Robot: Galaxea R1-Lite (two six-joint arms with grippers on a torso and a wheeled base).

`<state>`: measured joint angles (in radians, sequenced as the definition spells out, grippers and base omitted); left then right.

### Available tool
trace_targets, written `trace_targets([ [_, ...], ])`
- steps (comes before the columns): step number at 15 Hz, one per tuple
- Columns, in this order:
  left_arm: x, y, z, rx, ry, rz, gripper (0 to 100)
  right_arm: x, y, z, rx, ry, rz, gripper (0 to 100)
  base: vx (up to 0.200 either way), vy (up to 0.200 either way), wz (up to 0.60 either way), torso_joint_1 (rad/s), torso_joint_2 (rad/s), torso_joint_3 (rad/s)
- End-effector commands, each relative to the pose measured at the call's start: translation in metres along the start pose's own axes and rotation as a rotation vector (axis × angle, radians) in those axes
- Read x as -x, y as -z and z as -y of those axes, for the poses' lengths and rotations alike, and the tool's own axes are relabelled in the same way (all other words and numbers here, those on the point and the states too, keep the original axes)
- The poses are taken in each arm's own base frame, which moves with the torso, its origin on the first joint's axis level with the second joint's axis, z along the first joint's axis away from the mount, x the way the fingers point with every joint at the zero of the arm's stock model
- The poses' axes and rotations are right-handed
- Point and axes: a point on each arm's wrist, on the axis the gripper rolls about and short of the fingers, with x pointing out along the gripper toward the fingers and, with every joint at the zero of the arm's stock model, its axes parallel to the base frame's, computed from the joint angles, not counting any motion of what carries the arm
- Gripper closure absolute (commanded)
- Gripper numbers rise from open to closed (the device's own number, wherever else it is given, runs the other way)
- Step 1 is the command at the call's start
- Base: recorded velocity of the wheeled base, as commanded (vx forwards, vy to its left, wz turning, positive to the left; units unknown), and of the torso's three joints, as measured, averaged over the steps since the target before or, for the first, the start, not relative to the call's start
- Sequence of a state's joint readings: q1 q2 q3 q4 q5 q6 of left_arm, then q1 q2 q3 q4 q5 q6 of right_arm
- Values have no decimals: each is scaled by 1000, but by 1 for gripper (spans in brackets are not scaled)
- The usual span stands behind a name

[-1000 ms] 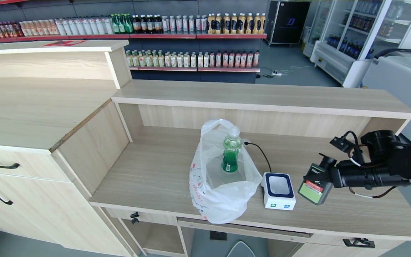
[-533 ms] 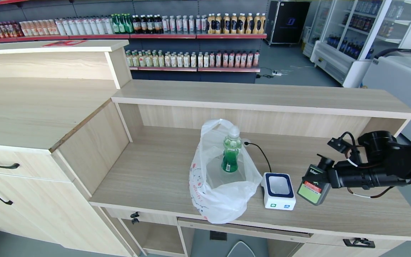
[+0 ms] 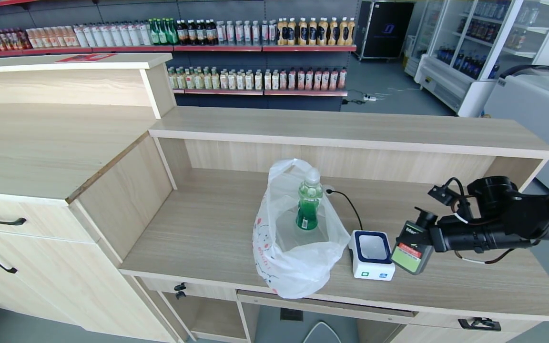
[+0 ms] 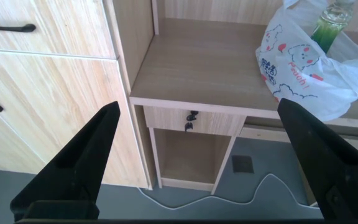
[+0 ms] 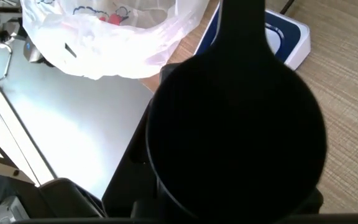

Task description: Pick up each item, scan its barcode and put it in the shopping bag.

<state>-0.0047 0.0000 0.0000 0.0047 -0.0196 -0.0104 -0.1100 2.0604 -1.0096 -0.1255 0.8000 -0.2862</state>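
We find the shopping bag (image 3: 298,257) standing mid-bench (image 3: 208,228), near the front edge, with a bottle (image 3: 309,202) upright inside it. The scanner (image 3: 372,255) lies just right of the bag, and its cable (image 3: 350,207) runs back behind the bag. Right of the scanner, our right tool (image 3: 420,233) grips a box (image 3: 411,247) above the bench, just beside the scanner's right edge. A ledge (image 3: 350,128) runs behind; a taller cabinet (image 3: 41,157) stands left. Our left tool (image 4: 201,165) hangs before the bench, left of the bag, fingers apart.

Shop: drink shelves (image 3: 260,33), fridges (image 3: 470,43), checkout counter (image 3: 350,128).
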Motion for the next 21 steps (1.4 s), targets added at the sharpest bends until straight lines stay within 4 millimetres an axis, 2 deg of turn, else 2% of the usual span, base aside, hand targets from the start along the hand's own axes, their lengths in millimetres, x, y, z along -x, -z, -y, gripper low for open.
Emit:
trace_targets([
  [1,0,0,0,0,0,-1,0,-7,-1,2,9,-8,2,100,0,0,0,0,0,0],
  [6,0,0,0,0,0,-1,0,-14,-2,9,13,-16,8,100,0,0,0,0,0,0],
  [21,0,0,0,0,0,-1,0,-34,-10,9,37,-61,7,100,0,0,0,0,0,0],
])
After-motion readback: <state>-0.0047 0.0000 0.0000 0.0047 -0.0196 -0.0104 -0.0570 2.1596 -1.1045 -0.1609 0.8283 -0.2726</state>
